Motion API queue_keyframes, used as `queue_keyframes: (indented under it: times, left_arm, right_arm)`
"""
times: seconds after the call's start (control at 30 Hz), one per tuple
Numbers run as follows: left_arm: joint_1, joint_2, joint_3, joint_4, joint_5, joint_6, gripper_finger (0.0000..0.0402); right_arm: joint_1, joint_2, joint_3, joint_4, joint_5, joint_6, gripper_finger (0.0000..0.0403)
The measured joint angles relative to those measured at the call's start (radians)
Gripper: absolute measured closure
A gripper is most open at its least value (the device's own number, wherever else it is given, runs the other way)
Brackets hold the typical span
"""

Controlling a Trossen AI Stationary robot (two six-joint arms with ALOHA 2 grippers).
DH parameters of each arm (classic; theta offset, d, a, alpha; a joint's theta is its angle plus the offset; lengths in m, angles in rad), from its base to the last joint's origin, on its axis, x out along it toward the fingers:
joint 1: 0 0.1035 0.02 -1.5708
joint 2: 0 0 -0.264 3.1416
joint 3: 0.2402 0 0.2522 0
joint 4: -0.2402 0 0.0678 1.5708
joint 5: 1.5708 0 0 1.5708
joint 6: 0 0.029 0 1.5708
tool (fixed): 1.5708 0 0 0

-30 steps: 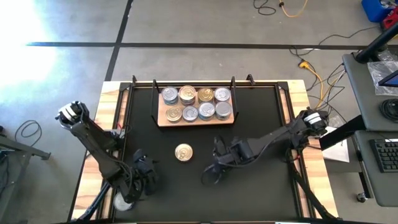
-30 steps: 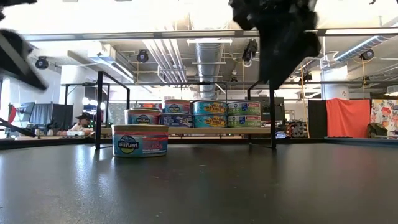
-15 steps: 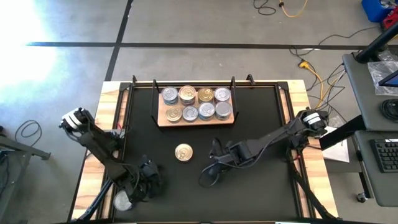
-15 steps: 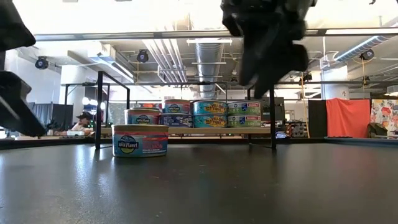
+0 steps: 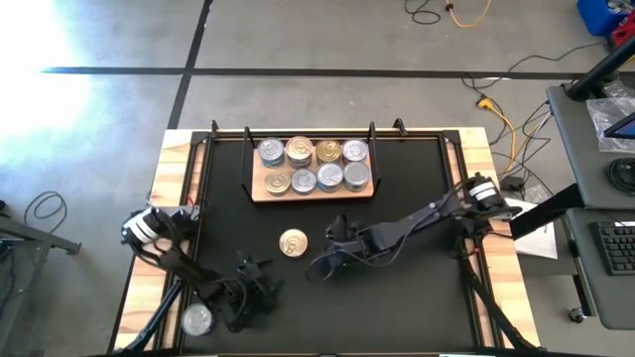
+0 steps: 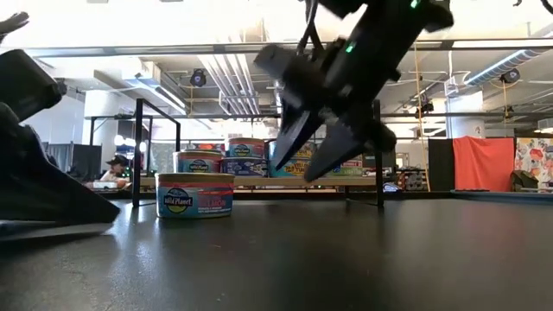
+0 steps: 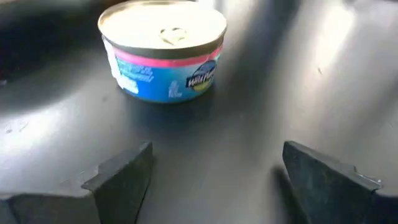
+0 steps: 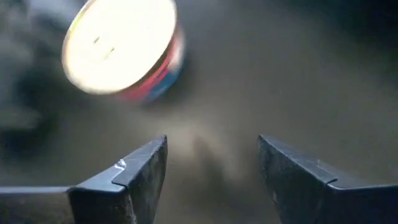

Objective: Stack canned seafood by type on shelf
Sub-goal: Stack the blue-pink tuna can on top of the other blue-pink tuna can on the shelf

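Note:
A loose tin of canned seafood (image 5: pixel 293 243) with a gold lid and a pink-and-blue label (image 6: pixel 195 195) stands on its base on the black table, in front of the shelf (image 5: pixel 260 194). Several tins (image 5: pixel 314 165) sit on the shelf's light-wood board, some stacked two high (image 6: pixel 291 158). My left gripper (image 5: pixel 254 290) is low at the near left, open, pointing at the loose tin (image 7: pixel 163 50). My right gripper (image 5: pixel 319 266) hovers open just right of that tin (image 8: pixel 121 46), slanting down. A silver-lidded tin (image 5: pixel 196 319) lies near the near left corner.
Black wire posts (image 6: pixel 138 151) rise at both ends of the shelf. The table has wooden side strips (image 5: pixel 159 198). Bare black table top (image 5: pixel 417 297) lies at the near right. Beyond the table, a person (image 6: pixel 112 170) sits far back in the room.
My left gripper has sunk close to the table and shifted toward the right, uncovering the silver-lidded tin at the near left. My right gripper has come down and toward the left, nearer the loose gold-lidded tin, tipping further over. No tin has moved.

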Motion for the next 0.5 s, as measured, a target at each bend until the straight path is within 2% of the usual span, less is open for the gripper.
queue_keyframes:
  times: [0.1,0.33,0.5]
  left_arm:
    - [0.006,0.043,0.027,0.009,-0.040,0.002,0.0058]
    - [0.075,0.057,0.022,0.030,-0.069,-0.003,0.0058]
    - [0.141,0.050,-0.001,0.029,-0.048,0.087,0.0058]
  right_arm:
    - [-0.014,0.037,0.006,0.037,0.079,0.019,0.0173]
    - [-0.062,0.149,0.083,0.061,0.091,-0.012,0.0179]
    - [-0.076,0.211,0.151,0.044,0.117,-0.093,0.0188]
